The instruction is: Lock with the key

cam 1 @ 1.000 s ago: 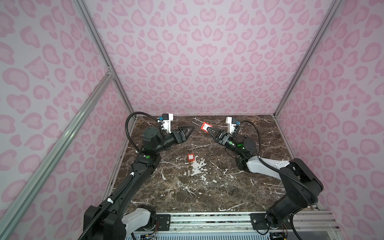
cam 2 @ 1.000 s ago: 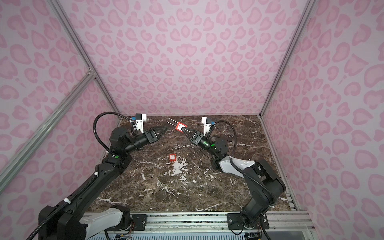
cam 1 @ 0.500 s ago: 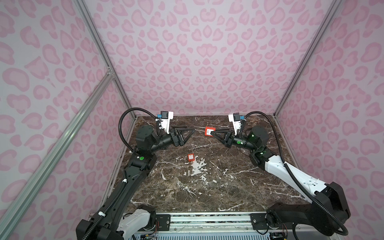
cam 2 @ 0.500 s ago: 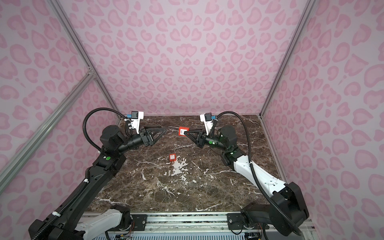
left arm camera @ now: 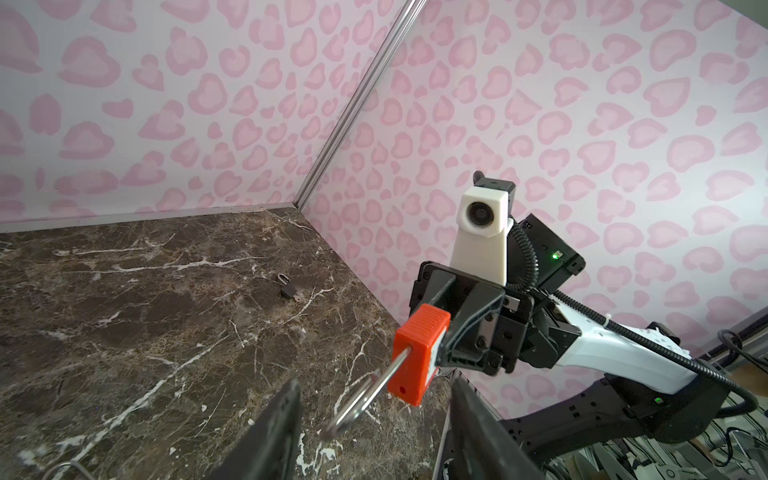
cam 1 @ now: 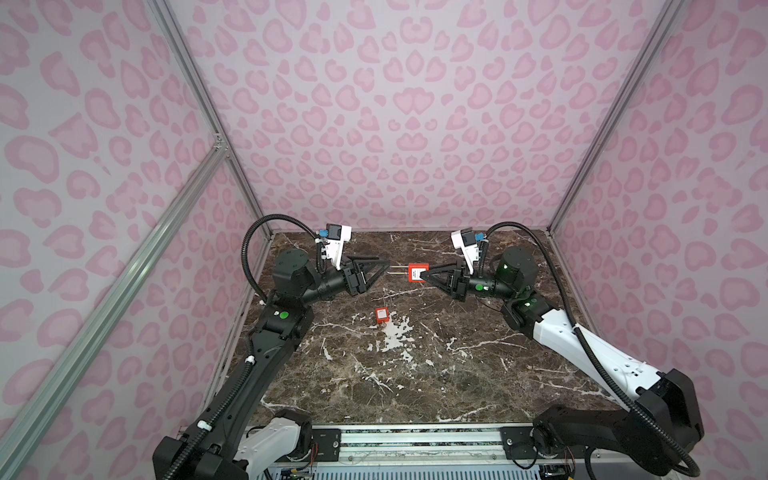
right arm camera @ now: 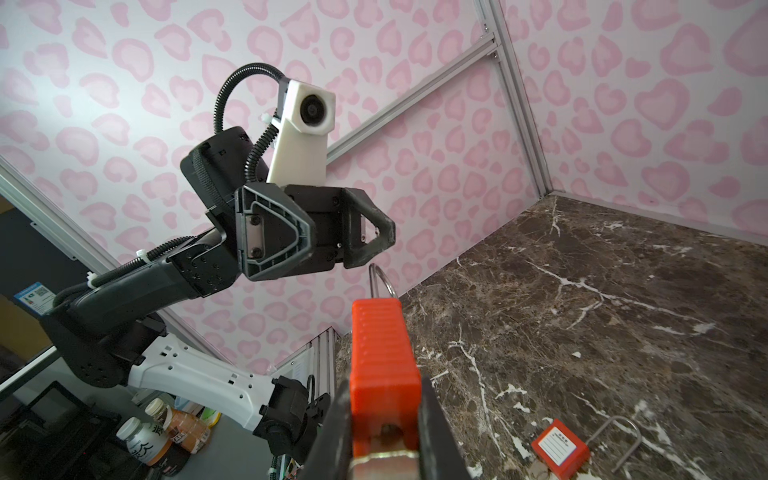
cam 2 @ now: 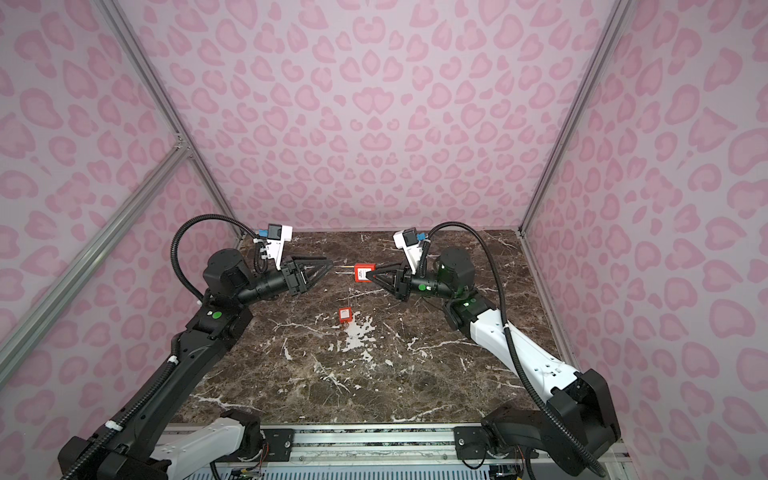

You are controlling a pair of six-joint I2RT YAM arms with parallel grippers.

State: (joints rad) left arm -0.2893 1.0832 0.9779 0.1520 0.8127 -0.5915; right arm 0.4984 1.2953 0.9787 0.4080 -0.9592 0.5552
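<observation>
Red plastic padlock (cam 1: 415, 273) (cam 2: 364, 273) with a steel shackle is held in the air above the rear of the dark brown marble tabletop (cam 1: 415, 374), between the two arms. It is clamped by its body in the closed jaws of the right gripper (cam 1: 426, 275) (cam 2: 374, 274), with the shackle pointed toward the left gripper (cam 1: 384, 268) (cam 2: 328, 268).

In the left wrist view the padlock (left arm camera: 419, 353) is seen close up. Its shackle loop lies between the left gripper's (left arm camera: 374, 395) two black fingers (left arm camera: 286, 399), which are spread apart – contact with the shackle cannot be told.

In the right wrist view the padlock (right arm camera: 382, 345) fills the gap between the right fingers. A blurred metal piece (right arm camera: 384, 459) is seen at its near end – whether it is a key cannot be told.

A second red padlock (cam 1: 382, 314) (cam 2: 345, 315) (right arm camera: 559, 449) lies on the tabletop near the middle, well below the held one. A small dark padlock (left arm camera: 286, 286) lies near a far corner.
</observation>
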